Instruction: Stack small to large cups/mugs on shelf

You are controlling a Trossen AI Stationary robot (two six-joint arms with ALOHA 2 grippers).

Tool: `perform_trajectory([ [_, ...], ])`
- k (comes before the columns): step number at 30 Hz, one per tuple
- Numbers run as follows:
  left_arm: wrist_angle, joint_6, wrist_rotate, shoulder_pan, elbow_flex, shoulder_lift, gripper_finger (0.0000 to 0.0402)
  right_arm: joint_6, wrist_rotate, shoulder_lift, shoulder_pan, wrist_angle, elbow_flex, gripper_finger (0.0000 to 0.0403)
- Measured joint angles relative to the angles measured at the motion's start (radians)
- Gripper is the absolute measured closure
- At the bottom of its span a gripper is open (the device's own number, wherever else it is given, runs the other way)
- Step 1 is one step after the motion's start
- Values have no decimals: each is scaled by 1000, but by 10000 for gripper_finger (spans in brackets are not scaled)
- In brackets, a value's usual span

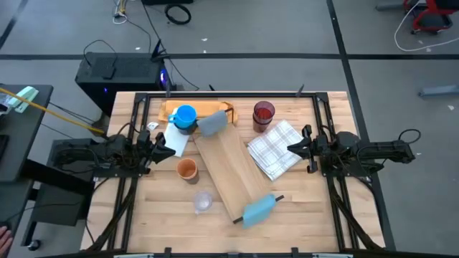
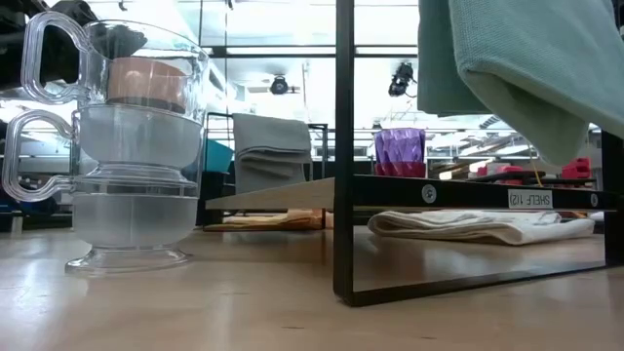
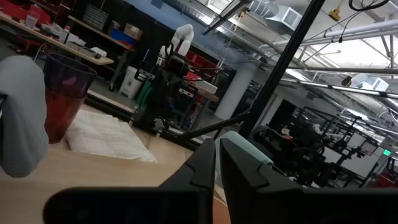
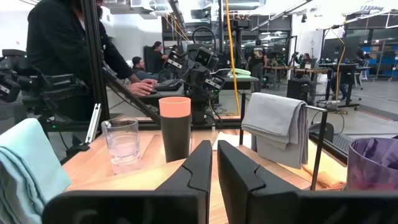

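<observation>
The pale wooden shelf plank (image 1: 231, 168) lies slantwise on the table, with a grey cloth piece (image 1: 211, 124) at its far end and a blue-green one (image 1: 258, 209) at its near end. A bright blue mug (image 1: 185, 116) sits on a dark mug at the far side. An orange cup (image 1: 187, 169) and a clear glass (image 1: 203, 201) stand left of the plank; both also show in the right wrist view (image 4: 175, 127) (image 4: 124, 143). A purple tumbler (image 1: 264, 115) stands far right of the plank. My left gripper (image 1: 163, 143) and right gripper (image 1: 292, 148) are shut and empty, level above the table.
A white checked cloth (image 1: 275, 148) lies between the plank and my right gripper. An orange-brown folded cloth lies at the far edge. Black frame rails (image 1: 326, 143) run along both table sides. A person (image 4: 68, 50) sits beyond the table's left side.
</observation>
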Motion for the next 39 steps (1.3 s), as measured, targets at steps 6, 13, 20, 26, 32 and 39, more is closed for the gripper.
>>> perform_trajectory([
  [6,0,0,0,0,0,0,361,0,0,0,0,0,0,371],
  [13,0,0,0,0,0,0,367,0,0,0,0,0,0,371],
  [20,0,0,0,0,0,0,374,0,0,0,0,0,0,371],
  [26,0,0,0,0,0,0,365,0,0,0,0,0,0,371],
  [32,0,0,0,0,0,0,361,0,0,0,0,0,0,371],
  [39,0,0,0,0,0,0,370,0,0,0,0,0,0,371],
])
